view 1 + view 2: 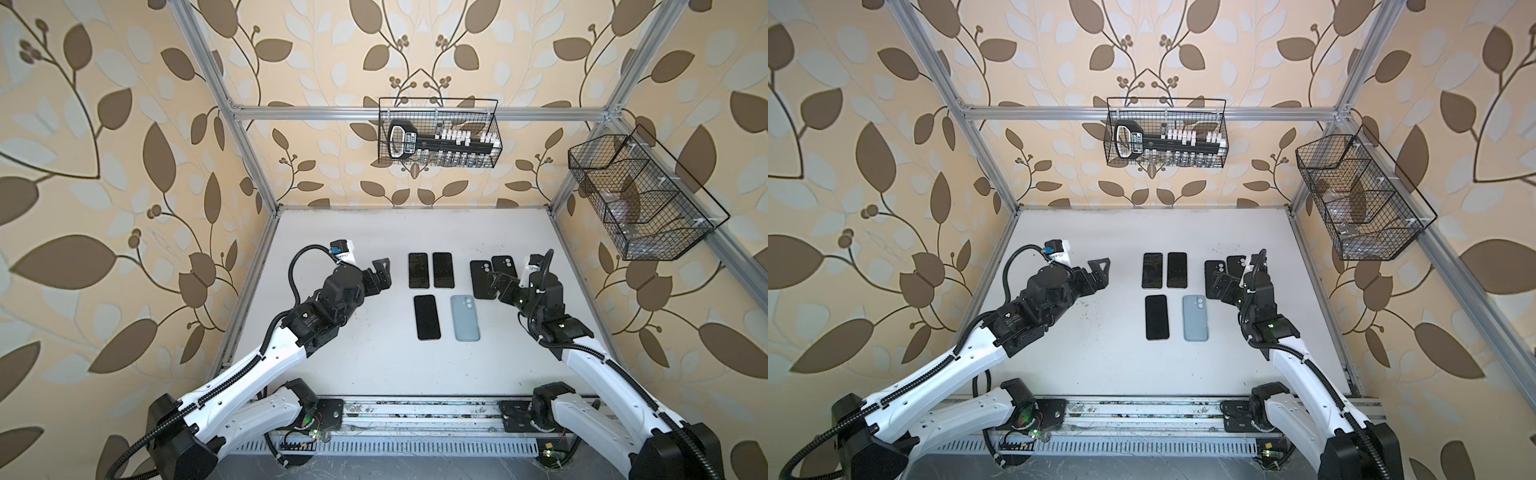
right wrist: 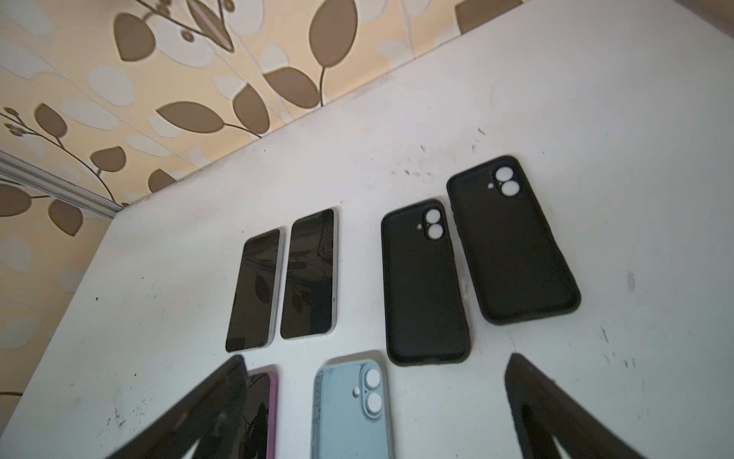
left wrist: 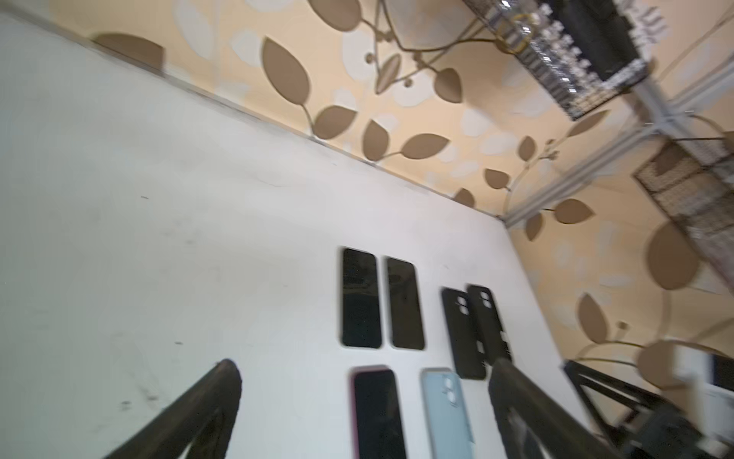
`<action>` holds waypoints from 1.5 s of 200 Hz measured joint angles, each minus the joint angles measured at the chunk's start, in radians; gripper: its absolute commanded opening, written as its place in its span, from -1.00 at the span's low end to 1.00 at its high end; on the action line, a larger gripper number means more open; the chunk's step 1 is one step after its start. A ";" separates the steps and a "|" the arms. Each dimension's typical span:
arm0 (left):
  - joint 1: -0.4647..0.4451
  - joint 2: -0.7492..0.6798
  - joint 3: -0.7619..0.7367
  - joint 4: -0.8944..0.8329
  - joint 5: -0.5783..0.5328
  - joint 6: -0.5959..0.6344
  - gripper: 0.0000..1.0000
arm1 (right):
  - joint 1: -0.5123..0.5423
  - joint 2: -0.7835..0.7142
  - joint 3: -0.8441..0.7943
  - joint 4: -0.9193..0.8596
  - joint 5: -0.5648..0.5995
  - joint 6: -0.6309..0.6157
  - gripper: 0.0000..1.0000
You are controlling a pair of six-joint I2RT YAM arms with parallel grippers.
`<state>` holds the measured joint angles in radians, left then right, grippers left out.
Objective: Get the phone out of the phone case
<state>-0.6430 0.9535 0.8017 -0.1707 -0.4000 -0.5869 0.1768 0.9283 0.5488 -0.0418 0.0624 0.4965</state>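
Six flat things lie in two rows on the white tabletop (image 1: 332, 232). The task's thing, a dark-screened phone in a purple-rimmed case (image 1: 427, 317), lies screen up at the left of the near row, and nothing touches it. Just beside it on the right lies a light-blue phone case (image 1: 465, 318) with its camera cut-outs showing; I cannot tell whether it holds a phone.

In the far row two caseless phones lie side by side, screens up: the left bare phone (image 1: 418, 270) and the right bare phone (image 1: 443, 269). To their right are two matte black cases, the nearer black case (image 2: 427, 282) and the farther black case (image 2: 512, 242), with white table showing through their camera holes.

The left gripper (image 1: 384, 275) hangs to the left of the far row, near the left bare phone. Its jaws are spread wide — nothing is between them. In both top views the right gripper (image 1: 493, 284) is above the nearer black case. Its dark fingers (image 2: 556, 413) also stand wide apart and hold nothing.
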 measured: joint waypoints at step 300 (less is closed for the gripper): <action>0.743 0.542 -0.465 0.880 0.356 0.469 0.97 | -0.110 0.332 -0.293 0.767 0.004 -0.542 1.00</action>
<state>0.0998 1.4956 0.3363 0.7097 -0.0437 -0.1181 0.0669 1.2602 0.2558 0.7254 0.0662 -0.0452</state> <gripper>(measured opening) 0.986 0.997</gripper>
